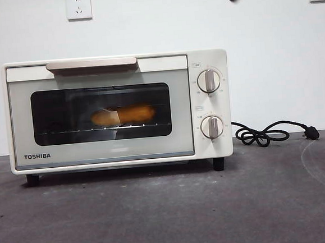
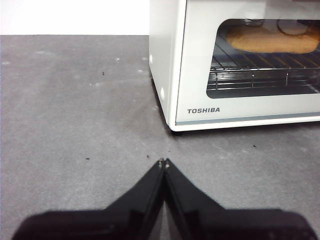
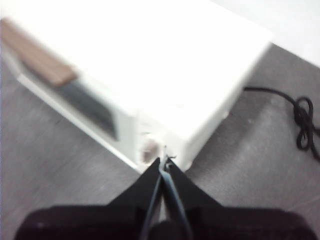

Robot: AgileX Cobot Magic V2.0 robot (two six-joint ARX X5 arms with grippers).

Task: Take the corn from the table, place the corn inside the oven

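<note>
Since the corn (image 1: 122, 115) already lies on the wire rack inside the oven (image 1: 116, 111) with the glass door shut, the task looks done; nothing left but the arms clearing off, by my read. Left pincer (image 2: 163, 161) hangs low over the bench (image 2: 75, 100) just off the oven's front corner, jaws pressed together, empty. Right pincer (image 3: 164, 159) is up above the oven's knob end, jaws also pressed together, holding nothing; front view shows only a black tip at the top edge, probably this arm. Black cord (image 1: 267, 133) lies on the bench beside the oven. Right wrist view is blurred and washed out, so knobs barely read. Corn is partly masked by glare on the glass; its stub end is hard to make out.
</note>
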